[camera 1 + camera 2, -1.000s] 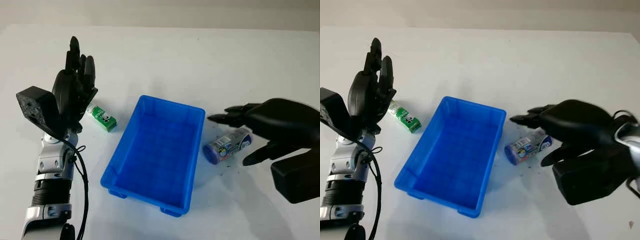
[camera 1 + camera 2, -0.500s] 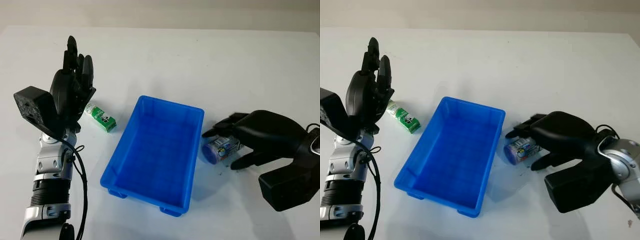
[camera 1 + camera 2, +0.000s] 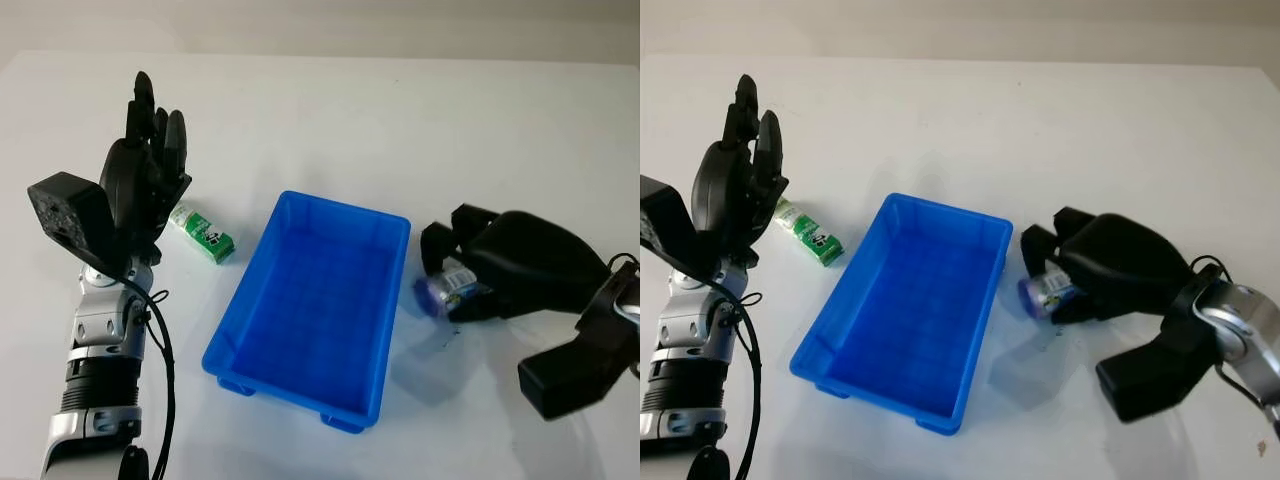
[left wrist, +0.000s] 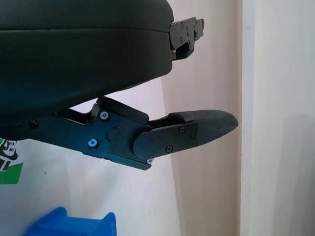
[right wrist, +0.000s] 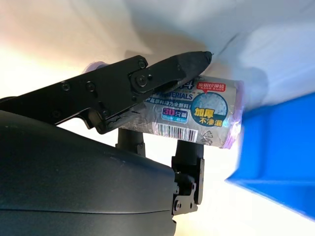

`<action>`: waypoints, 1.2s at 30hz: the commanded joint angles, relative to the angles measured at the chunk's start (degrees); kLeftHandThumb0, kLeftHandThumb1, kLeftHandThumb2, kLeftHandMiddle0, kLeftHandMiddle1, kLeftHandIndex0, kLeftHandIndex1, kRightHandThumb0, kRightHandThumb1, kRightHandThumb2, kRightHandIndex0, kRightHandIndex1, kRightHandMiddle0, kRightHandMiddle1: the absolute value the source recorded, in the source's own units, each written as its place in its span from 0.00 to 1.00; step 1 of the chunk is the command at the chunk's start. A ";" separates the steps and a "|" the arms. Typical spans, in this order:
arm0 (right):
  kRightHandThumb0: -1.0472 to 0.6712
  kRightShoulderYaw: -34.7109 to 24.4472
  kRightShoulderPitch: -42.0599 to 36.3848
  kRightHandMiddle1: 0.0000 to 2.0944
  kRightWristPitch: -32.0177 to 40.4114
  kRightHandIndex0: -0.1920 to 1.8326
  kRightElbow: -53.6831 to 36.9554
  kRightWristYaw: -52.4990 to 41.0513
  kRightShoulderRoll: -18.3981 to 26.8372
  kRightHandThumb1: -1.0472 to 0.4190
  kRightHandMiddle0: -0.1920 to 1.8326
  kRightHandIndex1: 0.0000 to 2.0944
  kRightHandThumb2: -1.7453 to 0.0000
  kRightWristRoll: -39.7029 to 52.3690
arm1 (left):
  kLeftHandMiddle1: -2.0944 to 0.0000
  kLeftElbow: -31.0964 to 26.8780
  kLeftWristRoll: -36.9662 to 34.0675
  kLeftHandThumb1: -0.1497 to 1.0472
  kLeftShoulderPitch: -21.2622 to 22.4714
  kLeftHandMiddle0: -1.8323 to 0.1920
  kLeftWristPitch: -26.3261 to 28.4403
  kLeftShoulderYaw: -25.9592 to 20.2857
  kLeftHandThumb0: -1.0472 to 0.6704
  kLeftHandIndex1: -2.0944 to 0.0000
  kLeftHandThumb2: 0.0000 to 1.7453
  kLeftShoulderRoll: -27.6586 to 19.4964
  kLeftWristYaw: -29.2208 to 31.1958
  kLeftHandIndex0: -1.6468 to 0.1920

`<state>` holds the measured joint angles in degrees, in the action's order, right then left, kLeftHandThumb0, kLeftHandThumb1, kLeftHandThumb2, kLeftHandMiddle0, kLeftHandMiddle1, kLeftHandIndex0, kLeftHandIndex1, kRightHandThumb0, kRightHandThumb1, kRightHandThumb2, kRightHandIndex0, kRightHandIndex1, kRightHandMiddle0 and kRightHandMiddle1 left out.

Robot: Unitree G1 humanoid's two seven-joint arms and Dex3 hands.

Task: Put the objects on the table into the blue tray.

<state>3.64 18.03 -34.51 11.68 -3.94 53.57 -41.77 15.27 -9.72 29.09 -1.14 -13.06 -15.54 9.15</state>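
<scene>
The right robot hand (image 3: 470, 275) grips the purple roll (image 3: 447, 289) (label facing the wrist camera), holding it just beside the blue tray's (image 3: 372, 330) right wall, over the white tabletop (image 3: 400, 120). The left robot hand (image 3: 145, 190) is open, raised upright at the left, next to the small green pack (image 3: 203, 233) lying on the tabletop.

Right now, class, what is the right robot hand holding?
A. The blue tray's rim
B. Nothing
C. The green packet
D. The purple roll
D: the right robot hand has its fingers closed around the purple roll, just beside the blue tray.
</scene>
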 commanded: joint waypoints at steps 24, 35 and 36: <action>0.36 3.86 16.76 1.00 1.36 0.58 10.64 16.29 -16.62 0.00 0.45 1.00 0.87 7.42 | 1.00 -1.37 0.80 1.00 -0.79 1.00 -0.05 0.76 0.20 1.00 0.33 0.52 -0.87 1.00; 0.34 7.58 18.19 1.00 -7.44 0.60 9.60 10.01 -22.69 0.00 0.45 1.00 0.84 11.63 | 1.00 -1.88 1.64 1.00 -1.72 1.00 -0.43 1.13 0.20 1.00 0.33 1.15 -1.99 1.00; 0.34 7.61 18.22 1.00 -8.42 0.60 9.72 9.98 -22.52 0.00 0.45 1.00 0.84 11.28 | 1.00 -2.11 1.62 1.00 -1.83 1.00 -0.16 1.11 0.20 1.00 0.33 1.14 -2.04 1.00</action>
<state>11.28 35.01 -41.65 22.04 6.06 31.15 -30.73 14.31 -8.24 27.88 -1.23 -12.05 -14.44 7.24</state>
